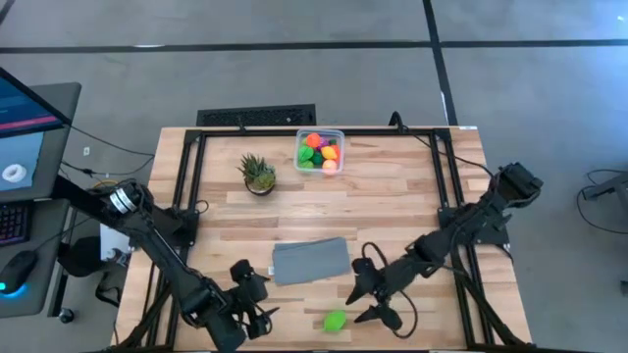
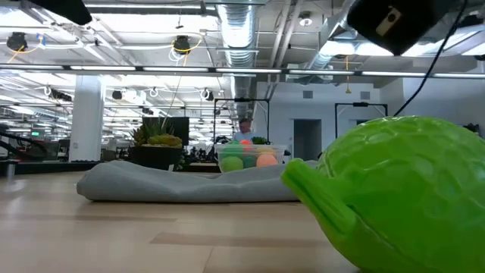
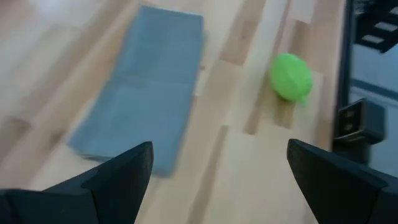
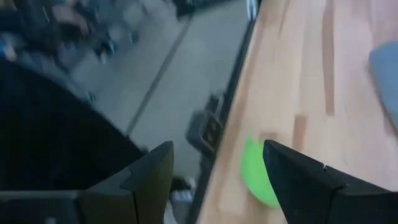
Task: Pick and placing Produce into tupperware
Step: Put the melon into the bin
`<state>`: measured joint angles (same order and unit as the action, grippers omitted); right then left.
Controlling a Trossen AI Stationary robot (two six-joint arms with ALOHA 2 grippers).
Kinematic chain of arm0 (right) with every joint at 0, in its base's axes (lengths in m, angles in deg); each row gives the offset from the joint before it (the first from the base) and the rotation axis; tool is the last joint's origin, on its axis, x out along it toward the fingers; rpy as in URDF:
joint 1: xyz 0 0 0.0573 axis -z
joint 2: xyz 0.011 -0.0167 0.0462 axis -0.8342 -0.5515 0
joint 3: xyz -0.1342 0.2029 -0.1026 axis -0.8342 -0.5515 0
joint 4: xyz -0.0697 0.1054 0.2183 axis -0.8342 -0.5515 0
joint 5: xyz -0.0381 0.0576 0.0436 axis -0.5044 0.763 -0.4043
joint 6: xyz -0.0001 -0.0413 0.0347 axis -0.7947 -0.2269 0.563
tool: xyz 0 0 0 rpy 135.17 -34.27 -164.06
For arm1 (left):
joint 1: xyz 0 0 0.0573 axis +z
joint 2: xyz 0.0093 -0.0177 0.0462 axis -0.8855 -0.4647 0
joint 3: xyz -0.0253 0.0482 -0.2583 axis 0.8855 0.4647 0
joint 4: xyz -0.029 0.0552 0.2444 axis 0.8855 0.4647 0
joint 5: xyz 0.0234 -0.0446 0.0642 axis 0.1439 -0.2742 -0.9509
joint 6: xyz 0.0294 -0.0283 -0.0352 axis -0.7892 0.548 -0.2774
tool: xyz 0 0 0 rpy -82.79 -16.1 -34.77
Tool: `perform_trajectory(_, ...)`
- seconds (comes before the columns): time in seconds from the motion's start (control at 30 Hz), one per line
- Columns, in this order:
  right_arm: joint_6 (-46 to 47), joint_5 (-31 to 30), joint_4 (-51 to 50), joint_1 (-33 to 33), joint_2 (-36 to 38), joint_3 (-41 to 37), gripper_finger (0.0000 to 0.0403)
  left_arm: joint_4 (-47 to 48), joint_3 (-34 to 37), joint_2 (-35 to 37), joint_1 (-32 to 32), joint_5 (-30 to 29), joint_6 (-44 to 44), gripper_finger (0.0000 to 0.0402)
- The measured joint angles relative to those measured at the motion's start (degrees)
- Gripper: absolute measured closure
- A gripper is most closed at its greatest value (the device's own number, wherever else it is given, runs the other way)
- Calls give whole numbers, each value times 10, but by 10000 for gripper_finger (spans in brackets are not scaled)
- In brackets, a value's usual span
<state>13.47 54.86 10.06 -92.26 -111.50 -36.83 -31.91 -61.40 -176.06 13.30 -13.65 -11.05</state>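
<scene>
One green toy produce piece [image 1: 335, 321] [image 2: 402, 193] [image 3: 290, 76] [image 4: 256, 180] lies on the wooden table close to its near edge. The clear tupperware [image 1: 320, 131] [image 2: 250, 155] stands at the far edge with several coloured produce pieces [image 1: 319, 152] inside. My right gripper [image 1: 361, 304] [image 4: 217, 146] hovers open just right of the green piece, above the near edge, with nothing between its fingers. My left gripper [image 1: 263, 299] [image 3: 219, 149] is open to the left of the piece, near the cloth's near-left corner, and holds nothing.
A flat grey cloth [image 1: 311, 260] [image 3: 146, 87] lies between the grippers and the table's middle. A spiky potted plant [image 1: 258, 174] stands left of the tupperware. Dark frame rails [image 1: 186, 186] run along the table's sides. A monitor and keyboard [image 1: 20, 147] sit off the table at left.
</scene>
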Motion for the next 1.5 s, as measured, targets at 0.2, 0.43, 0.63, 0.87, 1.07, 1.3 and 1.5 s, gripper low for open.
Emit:
perform_trajectory(0.2, -69, 74, -73, 8, -81, 74, 131, 99, 0, 38, -12, -47, 48, 42)
perform_trajectory(0.43, -85, 80, -74, 21, -143, 122, 131, 178, 0, 63, -36, -89, 133, 42)
perform_trajectory(0.63, -78, 84, -87, 40, -162, 126, 131, 217, 0, 62, -52, -101, 202, 42)
perform_trajectory(0.87, 12, 149, -91, 68, -161, 126, 131, 232, 0, 66, -59, -98, 224, 42)
perform_trajectory(1.07, 17, 195, -95, 65, -123, 126, 131, 224, -15, 92, -77, -118, 242, 42)
perform_trajectory(1.3, 11, 195, -90, 76, -78, 126, 131, 228, -16, 111, -85, -156, 239, 42)
perform_trajectory(1.5, 11, 215, -88, 117, -46, 126, 131, 223, -16, 109, -88, -101, 241, 42)
